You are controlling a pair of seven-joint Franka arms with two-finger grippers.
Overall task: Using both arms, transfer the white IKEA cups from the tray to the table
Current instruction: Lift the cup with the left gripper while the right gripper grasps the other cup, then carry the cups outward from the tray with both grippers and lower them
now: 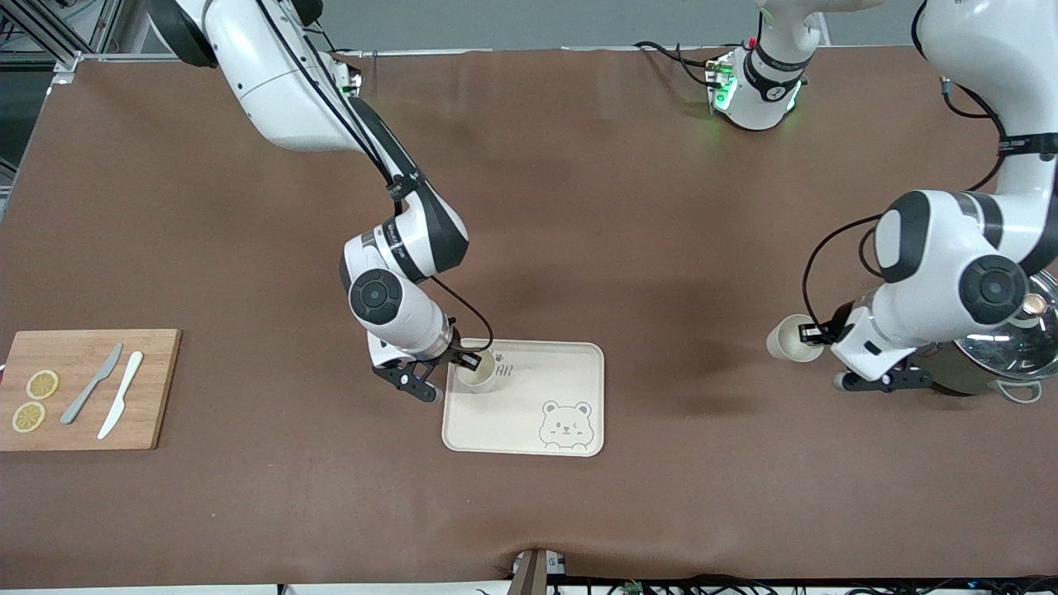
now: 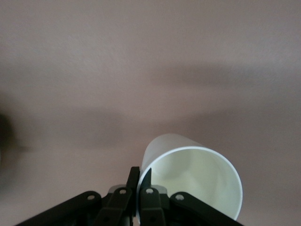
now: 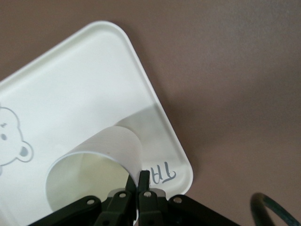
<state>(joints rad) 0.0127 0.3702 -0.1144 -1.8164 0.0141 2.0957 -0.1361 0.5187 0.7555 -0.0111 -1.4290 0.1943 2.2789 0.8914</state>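
Note:
One white cup [image 1: 478, 373] is at the corner of the bear tray [image 1: 570, 372] that lies toward the right arm's end, farther from the front camera. My right gripper [image 1: 473, 361] is shut on this cup's rim, one finger inside and one outside. The right wrist view shows this cup [image 3: 94, 162], my right gripper [image 3: 138, 181] and the tray [image 3: 70, 89]; I cannot tell if the cup rests on the tray. My left gripper [image 1: 814, 335] is shut on the rim of the second cup [image 1: 787, 339], held tilted over bare table toward the left arm's end. The left wrist view shows that cup [image 2: 193, 176] in my left gripper [image 2: 141, 176].
A wooden cutting board [image 1: 149, 355] with two lemon slices and two knives lies toward the right arm's end. A pot with a glass lid [image 1: 1012, 343] stands under the left arm's wrist. Brown mat covers the table between the tray and the left gripper.

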